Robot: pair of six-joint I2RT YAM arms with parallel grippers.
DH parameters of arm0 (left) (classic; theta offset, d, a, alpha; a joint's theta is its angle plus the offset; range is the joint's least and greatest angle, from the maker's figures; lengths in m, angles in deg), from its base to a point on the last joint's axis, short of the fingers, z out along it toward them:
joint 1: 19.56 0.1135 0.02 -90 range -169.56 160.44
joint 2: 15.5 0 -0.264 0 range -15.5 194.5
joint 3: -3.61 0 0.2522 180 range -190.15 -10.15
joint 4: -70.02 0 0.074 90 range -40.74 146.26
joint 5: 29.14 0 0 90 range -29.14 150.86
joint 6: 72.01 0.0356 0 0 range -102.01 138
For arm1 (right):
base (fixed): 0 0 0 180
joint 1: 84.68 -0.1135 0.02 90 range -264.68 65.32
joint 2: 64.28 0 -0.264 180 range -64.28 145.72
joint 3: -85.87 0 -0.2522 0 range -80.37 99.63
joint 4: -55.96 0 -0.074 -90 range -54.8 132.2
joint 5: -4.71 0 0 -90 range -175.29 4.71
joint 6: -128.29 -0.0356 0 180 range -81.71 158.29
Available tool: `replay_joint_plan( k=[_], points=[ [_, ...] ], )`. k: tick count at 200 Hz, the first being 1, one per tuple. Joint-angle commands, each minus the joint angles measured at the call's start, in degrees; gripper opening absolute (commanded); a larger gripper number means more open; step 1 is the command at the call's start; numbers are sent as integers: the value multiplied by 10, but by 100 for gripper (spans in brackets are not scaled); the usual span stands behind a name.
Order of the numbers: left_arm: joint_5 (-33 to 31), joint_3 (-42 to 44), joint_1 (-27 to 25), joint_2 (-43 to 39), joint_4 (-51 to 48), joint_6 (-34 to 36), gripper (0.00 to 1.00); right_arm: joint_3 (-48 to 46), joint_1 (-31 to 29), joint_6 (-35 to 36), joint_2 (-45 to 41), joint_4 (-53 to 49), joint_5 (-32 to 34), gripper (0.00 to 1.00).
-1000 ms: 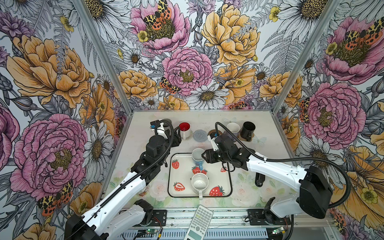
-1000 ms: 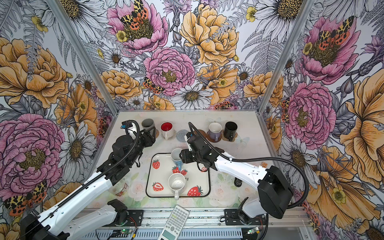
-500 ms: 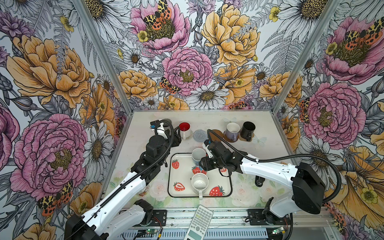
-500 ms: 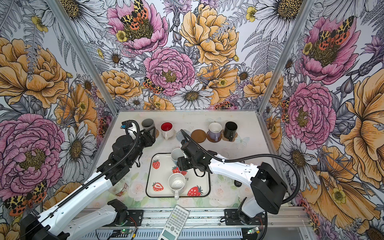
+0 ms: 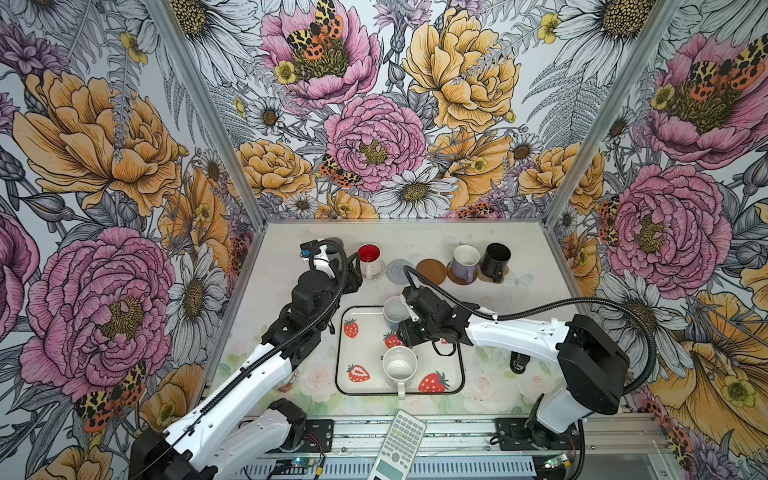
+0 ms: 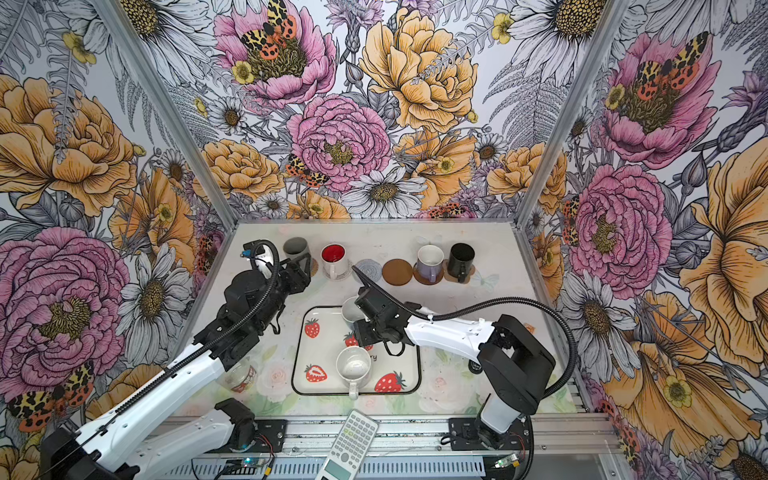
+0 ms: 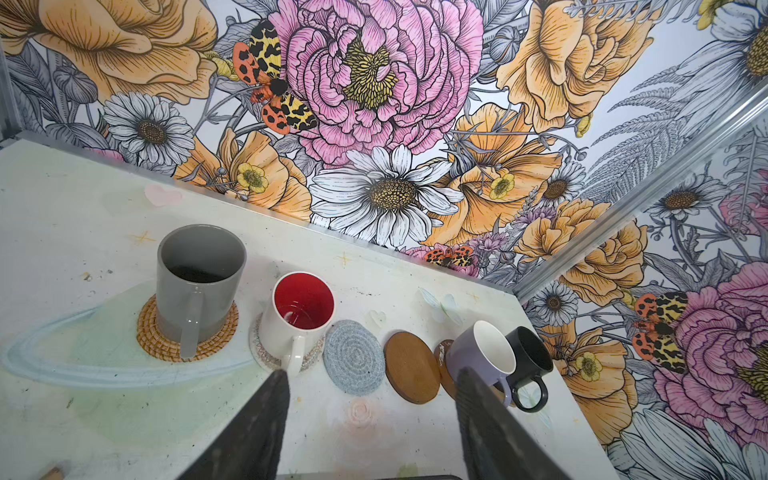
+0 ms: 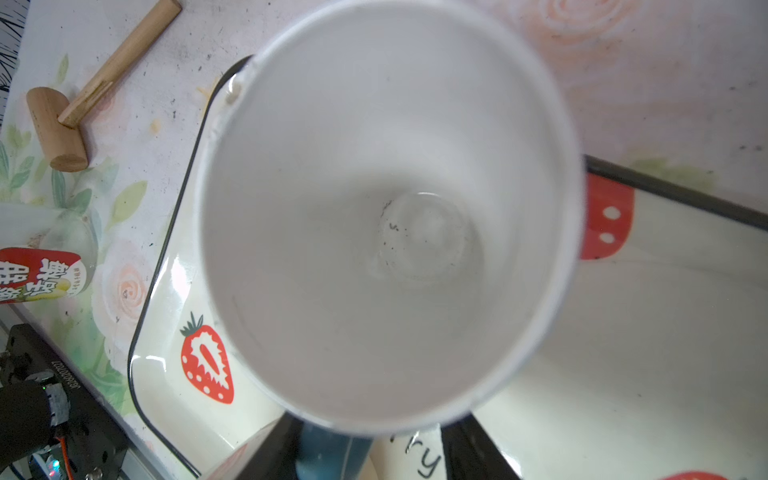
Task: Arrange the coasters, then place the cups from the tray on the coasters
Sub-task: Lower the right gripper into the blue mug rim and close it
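Step in hand, by judgement: picking up the blue cup (image 5: pixel 395 311), upright at the far edge of the tray (image 5: pixel 362 352). Right gripper (image 8: pixel 370 449) astride its handle, a finger on each side — cannot tell whether pinching or only near. Next: close firmly, lift straight clear of the rim, carry to a free coaster, either the grey-blue one (image 5: pixel 400 270) or the brown disc (image 5: pixel 431 272), both bare in the far row. Left gripper (image 7: pixel 370 386) spread and empty, hovering just beside the red-lined cup (image 5: pixel 369 259) — close to the grey-blue coaster, so possibly in the way. Lavender cup (image 5: pixel 464 262) crowding the disc. Speckled cup (image 5: pixel 399 365) waiting on the tray; calculator (image 5: pixel 401 444) and mallet (image 8: pixel 83 104) well apart.
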Motion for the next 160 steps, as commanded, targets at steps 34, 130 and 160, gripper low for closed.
replay_joint_plan(
  k=[34,130,160],
  points=[
    [-4,10,9,-1,6,4,65,36,-3,-2,30,3,23,46],
    [2,11,15,-1,5,3,65,45,-4,6,32,-2,26,21],
    [2,12,15,-2,4,3,65,52,-3,15,33,-12,29,4]
  ],
)
